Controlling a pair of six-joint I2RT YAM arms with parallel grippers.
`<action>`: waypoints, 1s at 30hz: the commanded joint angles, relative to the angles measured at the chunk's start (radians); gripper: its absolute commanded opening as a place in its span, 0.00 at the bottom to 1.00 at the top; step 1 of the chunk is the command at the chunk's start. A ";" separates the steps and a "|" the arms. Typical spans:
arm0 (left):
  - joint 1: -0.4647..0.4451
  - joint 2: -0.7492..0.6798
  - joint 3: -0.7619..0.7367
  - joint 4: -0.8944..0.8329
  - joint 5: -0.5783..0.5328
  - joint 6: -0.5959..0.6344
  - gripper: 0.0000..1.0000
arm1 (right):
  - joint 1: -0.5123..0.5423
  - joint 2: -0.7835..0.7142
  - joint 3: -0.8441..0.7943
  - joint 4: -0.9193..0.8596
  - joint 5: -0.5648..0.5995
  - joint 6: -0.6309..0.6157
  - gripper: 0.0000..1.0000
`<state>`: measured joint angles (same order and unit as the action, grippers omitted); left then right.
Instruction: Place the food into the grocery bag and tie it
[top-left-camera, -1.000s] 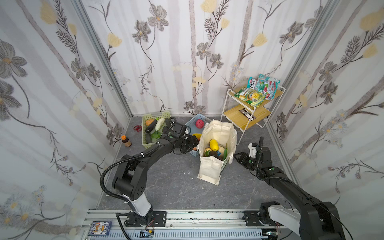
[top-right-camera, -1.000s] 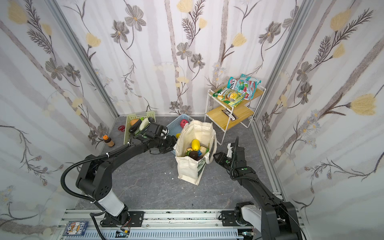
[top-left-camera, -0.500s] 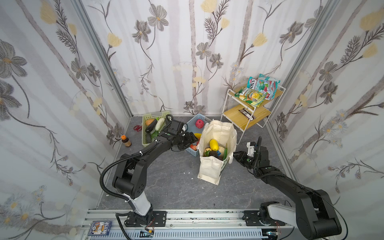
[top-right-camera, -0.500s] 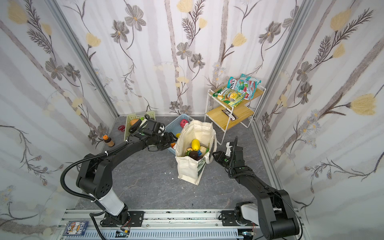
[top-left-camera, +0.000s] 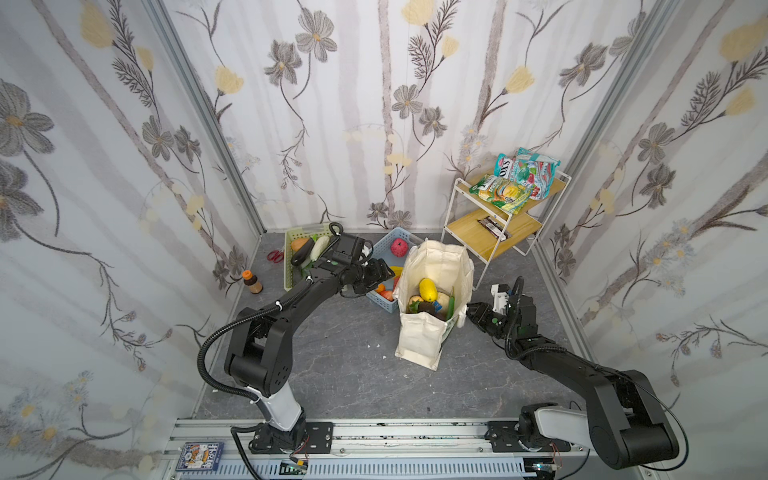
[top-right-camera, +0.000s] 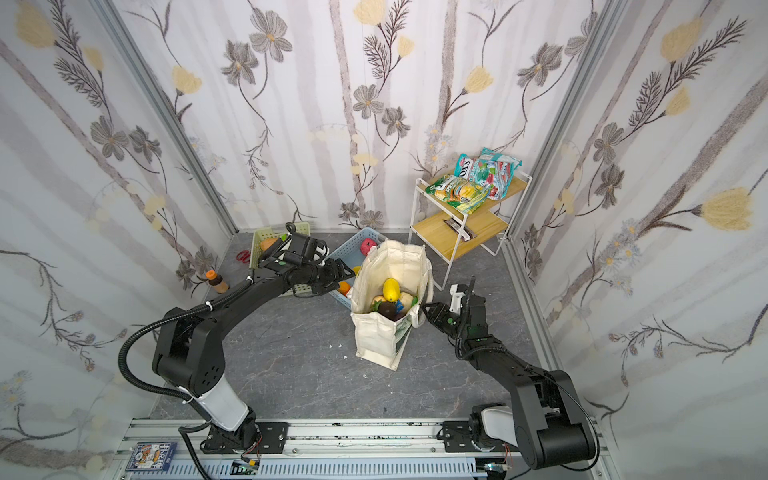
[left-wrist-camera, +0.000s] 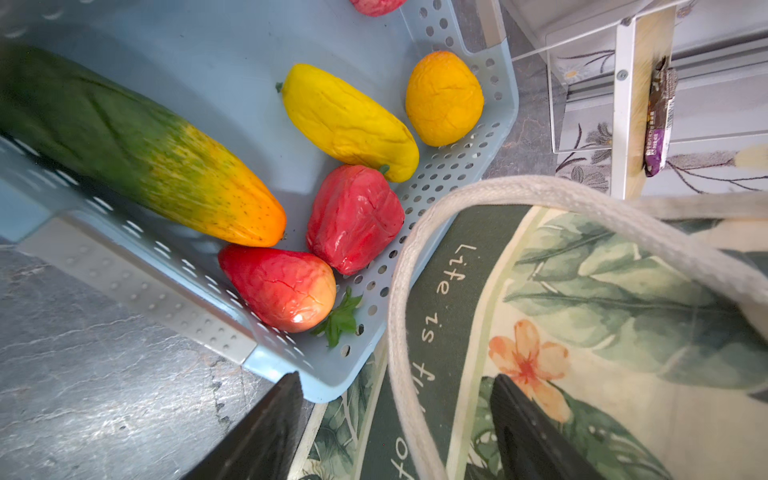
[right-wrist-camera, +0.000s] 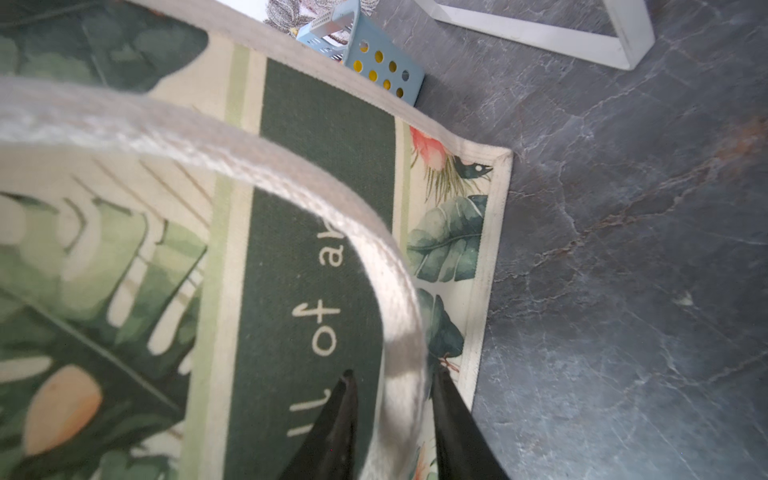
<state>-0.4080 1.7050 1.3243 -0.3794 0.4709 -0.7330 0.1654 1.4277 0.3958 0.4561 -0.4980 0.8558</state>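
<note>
The grocery bag (top-left-camera: 419, 338) (top-right-camera: 376, 336) stands open on the grey floor, cream with a green leaf print. Food lies inside it, a yellow fruit (top-left-camera: 428, 289) on top. More food lies in the blue basket (left-wrist-camera: 436, 183): a red fruit (left-wrist-camera: 355, 218), a yellow one (left-wrist-camera: 349, 122) and an orange one (left-wrist-camera: 444, 97). My left gripper (top-left-camera: 384, 274) (left-wrist-camera: 395, 376) is open at the bag's left side, with a cream handle (left-wrist-camera: 399, 291) running between its jaws. My right gripper (top-left-camera: 469, 309) (right-wrist-camera: 395, 372) is at the bag's right side. Its jaws stand narrow around the other handle (right-wrist-camera: 401, 299), a slit still showing on one side.
The blue basket's corner (top-left-camera: 388, 305) touches the bag's left side. A green basket (top-left-camera: 291, 266) of vegetables sits behind my left arm. A white wire shelf (top-left-camera: 490, 232) with snack packets (top-left-camera: 515, 183) stands at the back right. A small bottle (top-left-camera: 251, 282) and scissors (top-left-camera: 273, 256) lie near the left wall.
My right gripper's jaws have narrowed around the bag's handle and edged toward the bag. My left gripper has shifted slightly back along the basket. The bag has not moved.
</note>
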 joint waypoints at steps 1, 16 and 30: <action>0.003 -0.008 0.014 -0.018 -0.007 0.018 0.74 | 0.002 0.021 -0.006 0.107 -0.040 0.036 0.31; 0.004 -0.075 0.270 -0.228 -0.160 0.215 0.74 | -0.012 -0.240 0.116 -0.310 0.111 -0.066 0.11; -0.285 -0.067 0.531 -0.292 -0.184 0.606 0.62 | -0.043 -0.376 0.496 -0.725 0.172 -0.155 0.11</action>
<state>-0.6632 1.6299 1.8343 -0.6556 0.2764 -0.2512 0.1211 1.0569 0.8333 -0.1856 -0.3305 0.7258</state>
